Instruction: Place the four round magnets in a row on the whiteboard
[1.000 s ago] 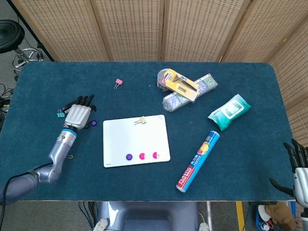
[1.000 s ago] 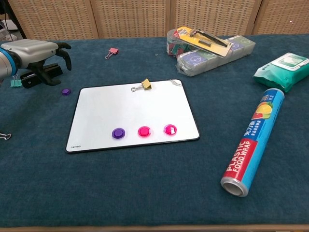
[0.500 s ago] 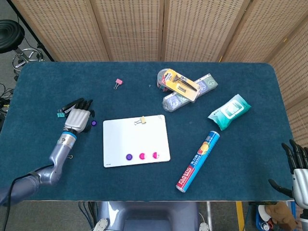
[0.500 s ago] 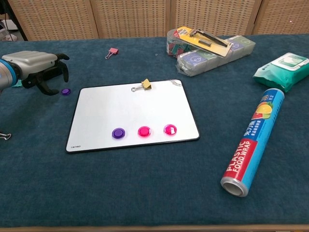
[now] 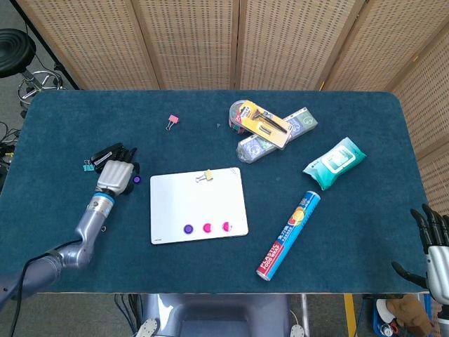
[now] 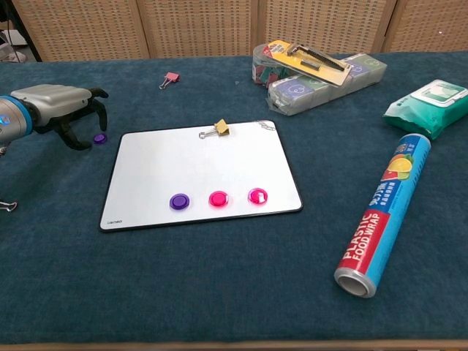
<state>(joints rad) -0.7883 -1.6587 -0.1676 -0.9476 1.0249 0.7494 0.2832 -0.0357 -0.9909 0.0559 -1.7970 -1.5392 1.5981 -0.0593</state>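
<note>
The whiteboard point(image 5: 198, 193) point(image 6: 197, 161) lies in the middle of the blue table. On its near part three round magnets stand in a row: a purple magnet point(image 5: 188, 228) point(image 6: 179, 201), a pink magnet point(image 5: 207, 227) point(image 6: 219, 198) and a second pink magnet point(image 5: 226, 227) point(image 6: 257, 195). A fourth, loose purple magnet point(image 5: 136, 180) point(image 6: 99, 138) lies on the cloth just left of the board. My left hand point(image 5: 116, 172) point(image 6: 62, 113) hovers beside it with fingers arched down and apart, one fingertip close to the magnet. My right hand point(image 5: 435, 246) hangs off the table's near right corner, fingers spread, holding nothing.
A gold binder clip point(image 5: 205, 176) point(image 6: 220, 128) sits on the board's far edge. A pink clip point(image 5: 172, 122) point(image 6: 170, 79) lies further back. Clip boxes point(image 5: 270, 130) point(image 6: 314, 73), a wipes pack point(image 5: 335, 161) point(image 6: 431, 106) and a food-wrap roll point(image 5: 289, 235) point(image 6: 384, 216) fill the right side.
My left hand has come down and nearer, bringing its fingertips close beside the loose purple magnet. The magnets and the right hand have not moved.
</note>
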